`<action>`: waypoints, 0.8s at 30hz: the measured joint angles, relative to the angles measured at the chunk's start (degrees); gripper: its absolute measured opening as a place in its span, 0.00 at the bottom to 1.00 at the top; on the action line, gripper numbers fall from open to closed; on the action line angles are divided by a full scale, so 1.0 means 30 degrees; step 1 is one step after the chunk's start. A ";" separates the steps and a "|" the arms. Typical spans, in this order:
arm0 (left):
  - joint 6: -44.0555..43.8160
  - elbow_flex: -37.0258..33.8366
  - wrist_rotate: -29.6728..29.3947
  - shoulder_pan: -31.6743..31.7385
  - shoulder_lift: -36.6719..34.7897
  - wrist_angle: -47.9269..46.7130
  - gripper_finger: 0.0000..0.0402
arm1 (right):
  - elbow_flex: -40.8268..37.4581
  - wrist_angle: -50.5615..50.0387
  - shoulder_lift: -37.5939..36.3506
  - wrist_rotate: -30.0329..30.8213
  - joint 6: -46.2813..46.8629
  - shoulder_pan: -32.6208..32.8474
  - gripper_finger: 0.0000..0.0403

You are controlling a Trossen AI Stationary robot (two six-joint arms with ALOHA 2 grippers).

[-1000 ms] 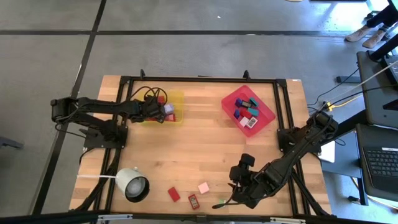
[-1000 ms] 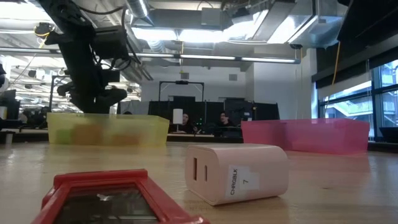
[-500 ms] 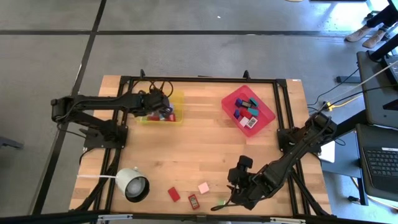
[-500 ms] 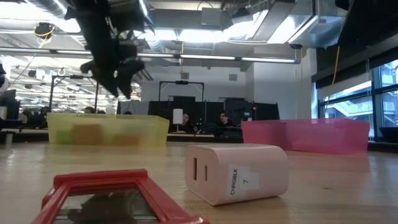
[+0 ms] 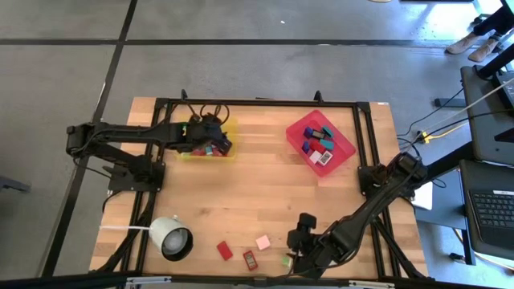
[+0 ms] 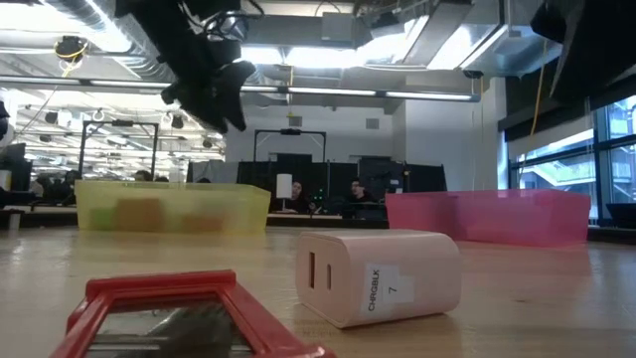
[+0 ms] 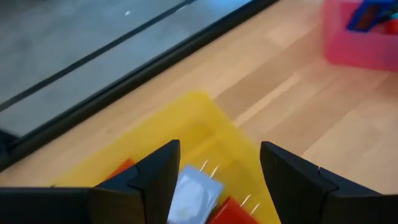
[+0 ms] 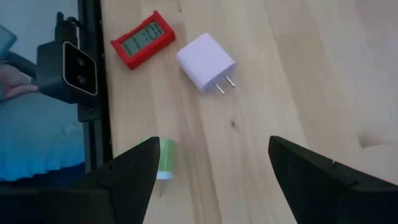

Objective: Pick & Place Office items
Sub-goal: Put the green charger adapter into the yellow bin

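My left gripper [image 5: 218,143] hangs open above the yellow tray [image 5: 231,126] at the far left. In its wrist view a white block [image 7: 195,193] and red blocks [image 7: 229,211] lie in the tray below the fingers. My right gripper [image 5: 294,255] is open and low over the table's near edge. A small green item [image 8: 163,157] lies just beside one of its fingers, untouched. Ahead of it lie a white plug charger [image 8: 206,60] and a red-framed clock [image 8: 142,39]. A red block [image 5: 224,250] rests farther left.
The red tray [image 5: 347,149] at the far right holds several coloured blocks. A white round lamp-like object [image 5: 171,238] stands at the near left. A black metal frame [image 5: 257,103] runs round the table. A black camera block [image 8: 64,71] sits at the near edge.
My left gripper has risen out of the yellow tray and drifted toward the table's right, its fingers now apart. The white block has stayed in the tray. My right gripper has sunk and moved toward the near edge, closer to the green item.
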 joint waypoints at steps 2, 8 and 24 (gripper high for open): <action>0.0434 0.0000 0.0156 -0.0126 0.0000 0.0633 0.55 | 0.0000 0.0156 0.0052 0.0002 0.0007 0.0000 0.75; 0.1447 0.0000 0.1629 -0.0346 0.0000 0.2350 0.54 | 0.0000 0.1259 0.0052 -0.0186 -0.0184 0.0000 0.75; 0.1302 0.0000 0.2674 -0.2286 0.0000 0.3375 0.54 | 0.0007 0.1985 0.1111 -0.0489 0.3640 0.1060 0.75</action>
